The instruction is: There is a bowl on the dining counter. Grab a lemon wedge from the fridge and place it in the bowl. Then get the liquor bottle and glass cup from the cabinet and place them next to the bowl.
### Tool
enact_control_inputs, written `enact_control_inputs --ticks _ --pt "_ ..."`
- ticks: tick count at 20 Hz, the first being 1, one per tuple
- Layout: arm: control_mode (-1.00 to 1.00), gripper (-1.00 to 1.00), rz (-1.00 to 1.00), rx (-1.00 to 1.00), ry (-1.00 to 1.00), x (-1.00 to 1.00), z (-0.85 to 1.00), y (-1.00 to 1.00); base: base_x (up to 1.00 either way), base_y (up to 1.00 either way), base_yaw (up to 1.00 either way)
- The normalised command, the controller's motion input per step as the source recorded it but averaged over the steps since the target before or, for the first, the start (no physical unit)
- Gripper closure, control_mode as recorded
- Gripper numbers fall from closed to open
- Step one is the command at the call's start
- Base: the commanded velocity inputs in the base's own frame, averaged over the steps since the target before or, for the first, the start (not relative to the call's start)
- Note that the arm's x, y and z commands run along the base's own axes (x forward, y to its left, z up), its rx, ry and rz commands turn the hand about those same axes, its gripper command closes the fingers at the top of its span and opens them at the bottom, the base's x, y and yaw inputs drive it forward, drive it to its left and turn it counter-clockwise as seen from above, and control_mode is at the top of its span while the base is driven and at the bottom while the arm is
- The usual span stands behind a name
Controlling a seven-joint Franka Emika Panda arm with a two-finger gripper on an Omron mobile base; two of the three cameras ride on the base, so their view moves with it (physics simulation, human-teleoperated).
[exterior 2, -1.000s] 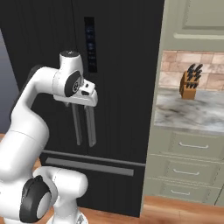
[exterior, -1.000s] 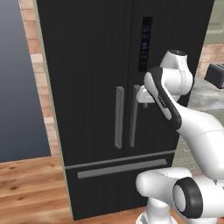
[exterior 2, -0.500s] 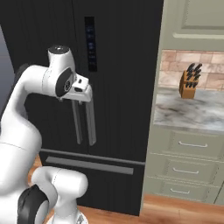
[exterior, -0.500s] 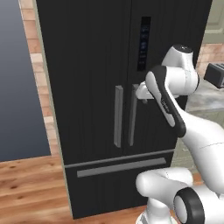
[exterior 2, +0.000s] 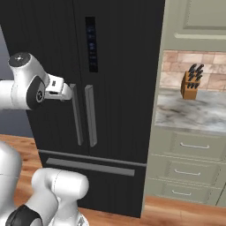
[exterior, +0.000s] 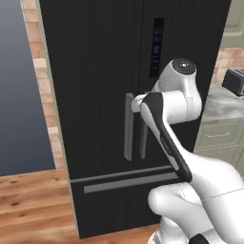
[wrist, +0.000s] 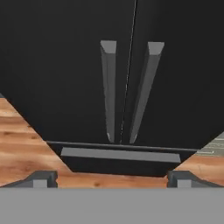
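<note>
Gripper [wrist: 112, 177], fingers wide, seemingly just short of the shut fridge's [wrist: 65, 78] handles [wrist: 108, 87].

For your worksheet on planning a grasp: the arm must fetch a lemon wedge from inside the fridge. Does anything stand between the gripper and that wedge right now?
Yes. Both fridge doors are shut, so they block the way. The gripper, open, faces the two grey handles with nothing between them.

All three views toward fridge [exterior: 105, 95]
</note>
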Motion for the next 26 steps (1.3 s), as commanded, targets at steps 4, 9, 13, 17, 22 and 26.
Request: enact_control_inputs --ticks 4,9,13,17,22,26 --pt "-1.00 -1.00 -0.06 -0.04 -0.10 0.02 0.00 0.32 0.00 0.00 0.00" --pt "-1.00 -1.00 -0.09 -0.03 0.00 0.26 -0.05 0.11 0.00 0.00 0.00" --pt "-1.00 -1.00 -0.09 -0.01 0.00 0.11 -0.08 0.00 0.00 0.00 0.00" --pt "-1.00 -1.00 -0.06 0.00 0.00 0.17 -0.17 0.00 0.00 0.00 0.00" --pt "-1.00 -1.00 -0.01 0.00 -0.01 0.33 -0.19 0.00 0.00 0.00 0.00" --pt "-1.00 -1.00 0.00 0.00 0.00 0.47 -0.23 0.00 0.00 0.00 0.00"
